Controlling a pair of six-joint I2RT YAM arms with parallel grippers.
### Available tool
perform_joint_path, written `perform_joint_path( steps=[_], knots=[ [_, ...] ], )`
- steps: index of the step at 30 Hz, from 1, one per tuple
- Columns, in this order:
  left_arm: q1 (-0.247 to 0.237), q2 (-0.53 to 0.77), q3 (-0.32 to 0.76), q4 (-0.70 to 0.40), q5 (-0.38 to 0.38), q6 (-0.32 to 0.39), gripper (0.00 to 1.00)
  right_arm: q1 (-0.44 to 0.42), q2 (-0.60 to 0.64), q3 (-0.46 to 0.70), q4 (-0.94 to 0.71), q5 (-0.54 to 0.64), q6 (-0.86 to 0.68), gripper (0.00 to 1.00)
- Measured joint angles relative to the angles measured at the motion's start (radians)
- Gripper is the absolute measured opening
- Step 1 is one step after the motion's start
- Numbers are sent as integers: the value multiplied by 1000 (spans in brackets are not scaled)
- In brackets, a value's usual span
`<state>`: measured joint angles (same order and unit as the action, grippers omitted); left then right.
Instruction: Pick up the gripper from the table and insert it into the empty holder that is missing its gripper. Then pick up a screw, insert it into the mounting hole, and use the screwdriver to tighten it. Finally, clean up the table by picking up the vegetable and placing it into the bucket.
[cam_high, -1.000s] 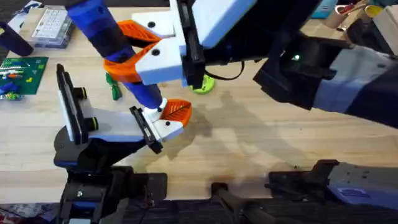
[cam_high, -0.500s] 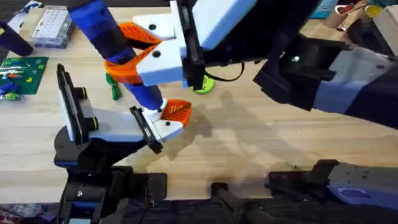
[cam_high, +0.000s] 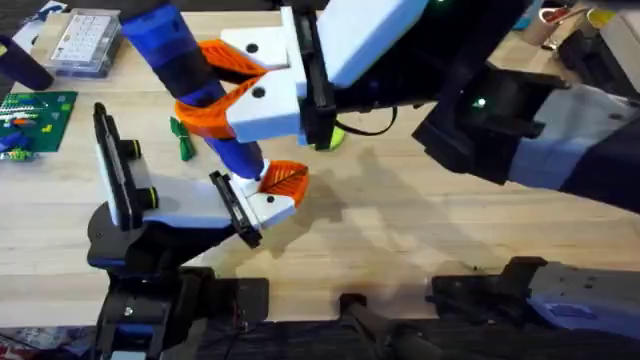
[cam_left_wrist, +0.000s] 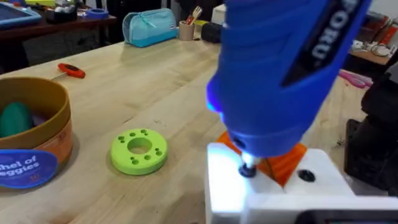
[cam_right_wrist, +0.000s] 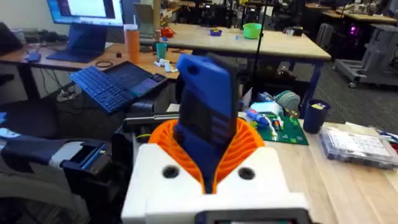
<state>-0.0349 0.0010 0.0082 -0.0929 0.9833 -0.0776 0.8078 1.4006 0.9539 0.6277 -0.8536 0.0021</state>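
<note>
The right claw (cam_high: 215, 95) is clamped on the screwdriver (cam_high: 190, 80), tilted, tip seemingly at the mounted gripper (cam_high: 265, 200); the left claw's opening is unclear.

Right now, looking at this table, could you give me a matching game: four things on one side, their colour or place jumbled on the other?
Things:
1. screwdriver
2. ring with holes
3. bucket
4. circuit board

Descriptions:
A. yellow-orange wall with a blue label
B. lime green, lying flat on the table near the bucket
C. blue, gripped by the right gripper
D. green, at the table's left edge in the overhead view

Pairs: 1-C, 2-B, 3-A, 4-D
</note>
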Motion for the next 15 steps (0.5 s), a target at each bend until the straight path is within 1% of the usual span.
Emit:
perform_joint_path(
  steps=[12, 15],
  knots=[
    [0, 0, 0, 0, 1, -7, 11, -1, 0, -2, 0, 1, -3, 48],
    [0, 0, 0, 1, 0, -6, 11, 0, 0, -11, 32, 0, 4, 49]
  ],
)
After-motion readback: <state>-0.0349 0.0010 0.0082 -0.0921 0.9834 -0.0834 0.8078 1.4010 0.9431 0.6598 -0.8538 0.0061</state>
